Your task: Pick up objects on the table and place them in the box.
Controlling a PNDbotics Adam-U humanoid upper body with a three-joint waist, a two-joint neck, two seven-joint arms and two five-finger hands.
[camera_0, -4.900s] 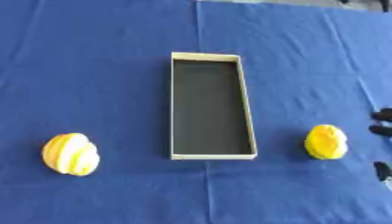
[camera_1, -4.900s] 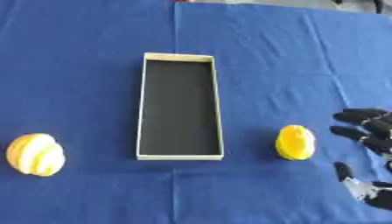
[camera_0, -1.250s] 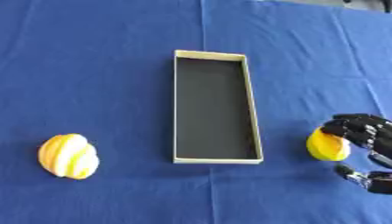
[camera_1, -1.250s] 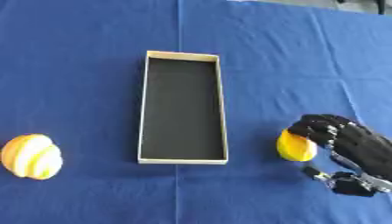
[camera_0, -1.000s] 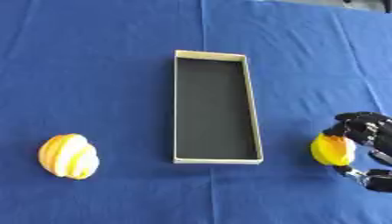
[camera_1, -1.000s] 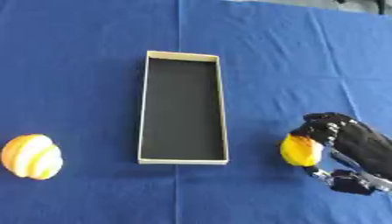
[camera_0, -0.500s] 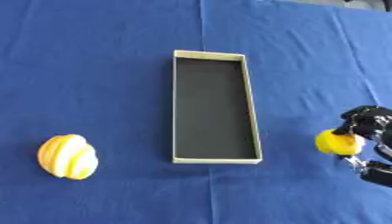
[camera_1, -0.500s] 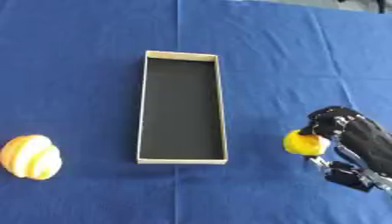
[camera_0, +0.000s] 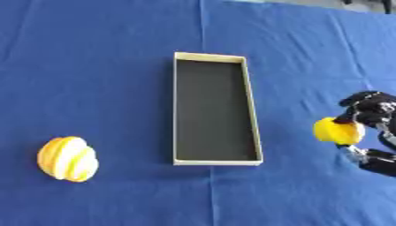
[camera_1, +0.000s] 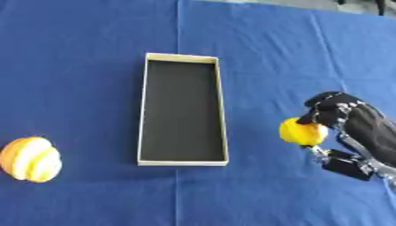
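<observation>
Blue cloth (camera_0: 100,66) covers the whole table, creased in faint lines, with a long shallow box (camera_1: 144,110) lying open at its middle, pale rim and dark floor. My right hand (camera_1: 352,121) sits to the right of the box, its black fingers curled round a small yellow fruit (camera_1: 302,132), which is apart from the box rim. Well away to the left of the box lies a yellow-and-orange ribbed croissant (camera_0: 68,159) on the cloth.
</observation>
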